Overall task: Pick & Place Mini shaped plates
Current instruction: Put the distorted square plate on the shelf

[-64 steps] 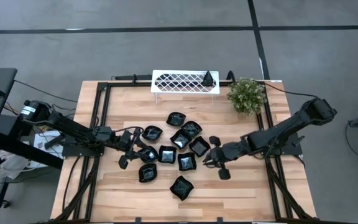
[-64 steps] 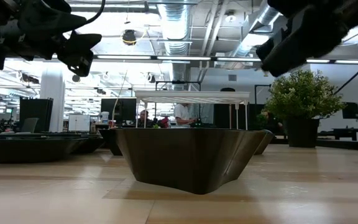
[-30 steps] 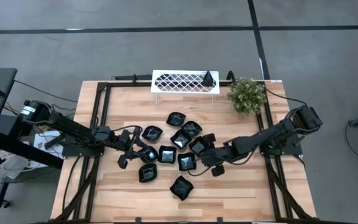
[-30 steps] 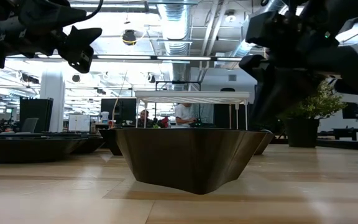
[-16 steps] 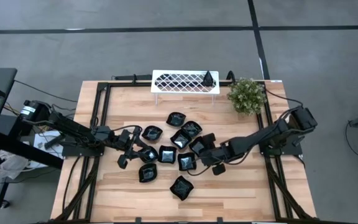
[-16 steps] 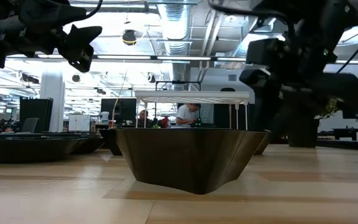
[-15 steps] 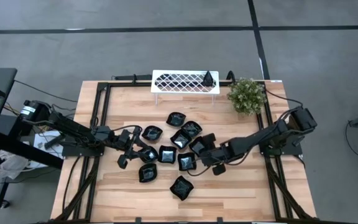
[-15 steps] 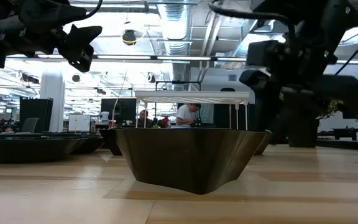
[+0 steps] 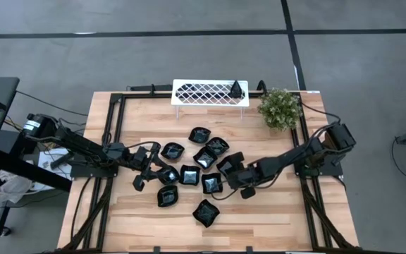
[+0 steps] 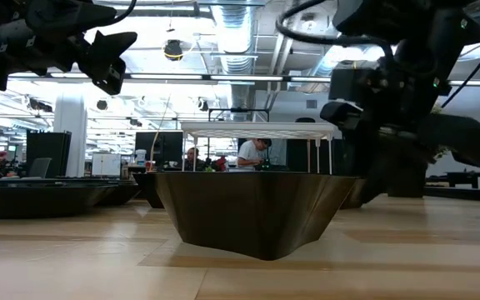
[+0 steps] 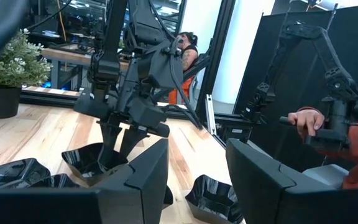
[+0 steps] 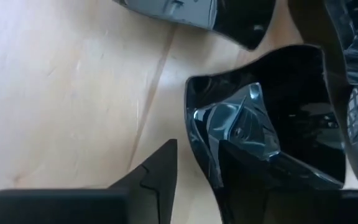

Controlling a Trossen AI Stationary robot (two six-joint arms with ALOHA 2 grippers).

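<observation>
Several glossy black mini plates [image 9: 189, 174] sit clustered mid-table on their bases; one more [image 9: 237, 89] rests on the white lattice tray [image 9: 203, 92]. My right gripper [image 9: 233, 172] is down at the cluster's right side, open, over a squarish plate [image 9: 224, 166]. In the right wrist view its fingers [image 12: 199, 152] straddle that plate's [image 12: 272, 87] wall. My left gripper [image 9: 151, 169] hovers open at the cluster's left side; in the left wrist view [image 11: 197, 168] it is above the plates. One plate [image 10: 252, 208] fills the low view's foreground. My right gripper comes from above, slanting from the table's right. One finger [image 12: 154, 174] stands outside the squarish plate's side wall [image 12: 194, 134] and the other is inside the dish. Bare wood shows between the outer finger and the wall; whether the inner finger touches I cannot tell.
A green potted plant [image 9: 280, 108] stands at the far right corner, beside the tray. Black frame rails [image 9: 111, 127] run along the table's edges. Bare wood lies near the front edge and far left. A person's hand [image 11: 303, 118] shows in the room beyond the table.
My right gripper has come down lower among the plates at the cluster's right side, its fingers tipping downward at the squarish plate. The plates and my left arm have stayed where they were.
</observation>
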